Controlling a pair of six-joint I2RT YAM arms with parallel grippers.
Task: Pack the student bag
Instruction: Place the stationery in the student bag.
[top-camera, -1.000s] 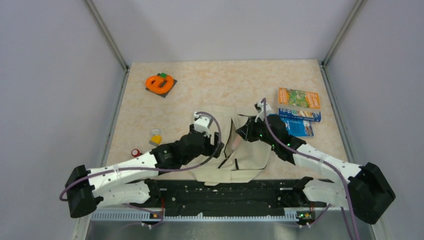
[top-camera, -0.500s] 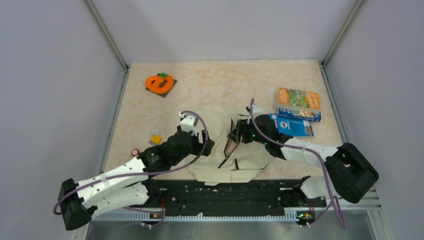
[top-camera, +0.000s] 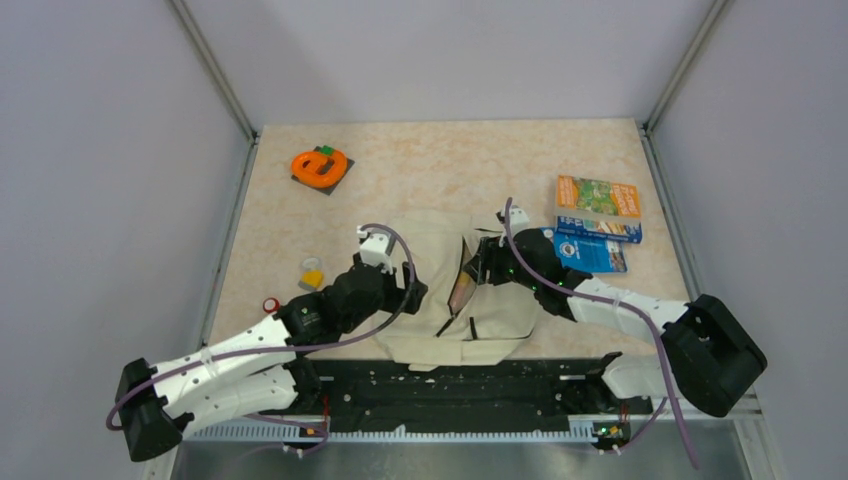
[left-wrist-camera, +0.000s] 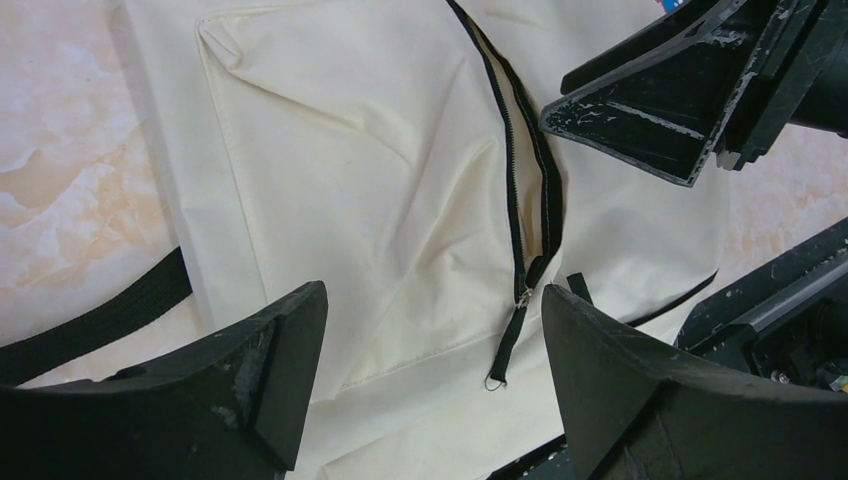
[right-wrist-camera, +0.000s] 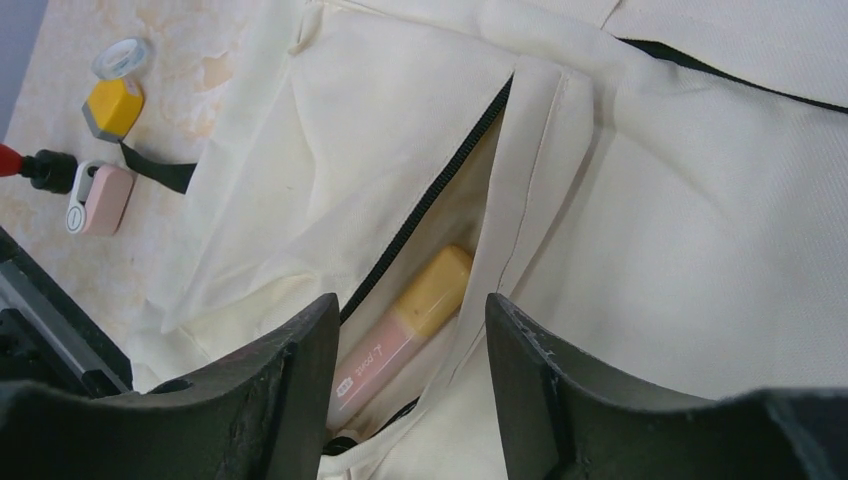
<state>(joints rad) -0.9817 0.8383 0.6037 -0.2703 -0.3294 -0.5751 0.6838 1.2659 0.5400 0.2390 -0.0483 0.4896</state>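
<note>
One student bag, cream fabric with black zipper trim. Lies flat on the marbled table, at the middle of the near edge, just ahead of the arm bases. Sits directly under both grippers.

Left gripper: hangs over the bag's left half with jaws spread wide; holds nothing. Frames between its jaws, in its own wrist view, the zipper pull at the lower end of the open zipper. Shows also a black strap running out from the bag's edge.

Right gripper: hangs over the zipper opening, just right of the left gripper, near it but apart. Jaws partly open; grips nothing. Looks down into the gaping pocket, onto a pink-and-yellow stick lying inside, below the gap between the jaws.

Right of the bag: blue booklet just beside its right edge, orange booklet farther back.

Left of the bag, near its edge: yellow hexagonal piece, pink case, clear tape roll.

Far left corner, well apart from the bag: orange ring-shaped object on a dark base.
</note>
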